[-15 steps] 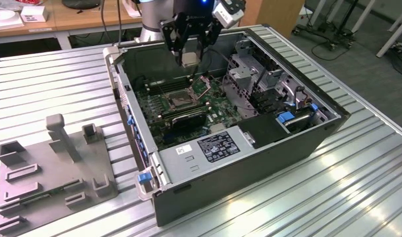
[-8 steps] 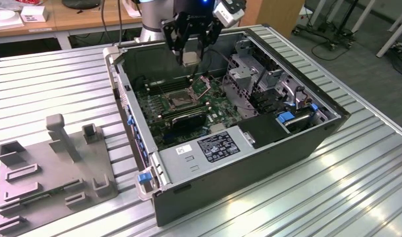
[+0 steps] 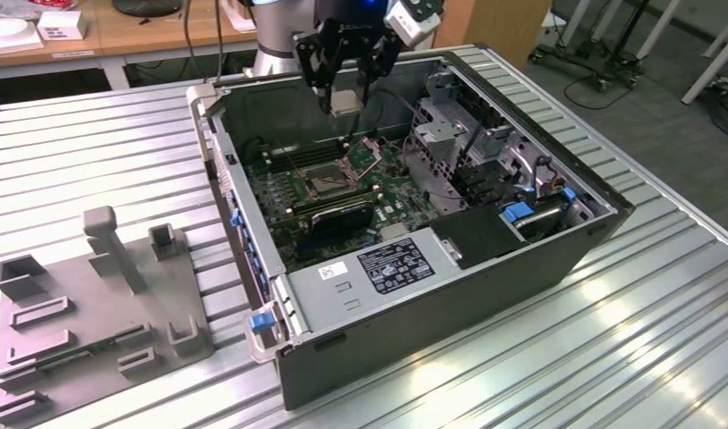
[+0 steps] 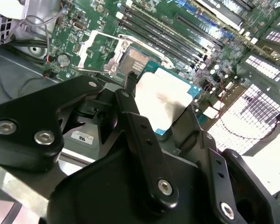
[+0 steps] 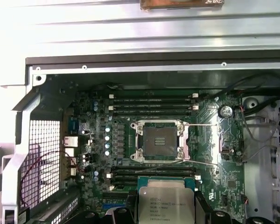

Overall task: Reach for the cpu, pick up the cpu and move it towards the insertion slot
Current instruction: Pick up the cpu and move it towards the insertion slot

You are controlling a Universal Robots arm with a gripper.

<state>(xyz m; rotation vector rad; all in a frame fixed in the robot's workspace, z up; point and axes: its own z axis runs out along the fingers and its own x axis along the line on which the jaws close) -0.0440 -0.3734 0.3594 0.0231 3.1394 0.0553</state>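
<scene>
Exterior view: gripper (image 3: 343, 96) hangs at top centre, over the far rim of the open PC case (image 3: 555, 259), black fingers pinching the cpu (image 3: 342, 101), a small pale square. Below it, mid-frame, the green motherboard (image 3: 394, 201) w/ the insertion slot (image 3: 325, 180), square, dark centre, shiny frame. Drive cage (image 3: 453, 134) stands at the exterior view's right of the slot; case walls ring the board. Grey plastic fixture block (image 3: 89, 322) w/ recesses sits lower left on the ribbed metal table (image 3: 650, 357), well apart from the case.

2nd wrist view: black linkage arms w/ 2 visible fingers (image 4: 130, 105) clamp the cpu (image 4: 161, 100) at centre, matte silvery-white face, teal rim. Insertion slot (image 4: 133, 58) is above-left of the chip, apart from it. Long black memory slots (image 4: 177, 28) run diagonally at upper centre.

1st wrist view: cpu (image 5: 166, 205) at bottom centre, printed metal lid. Insertion slot (image 5: 160, 141) mid-frame, memory slots (image 5: 151, 171) betw. them.
</scene>
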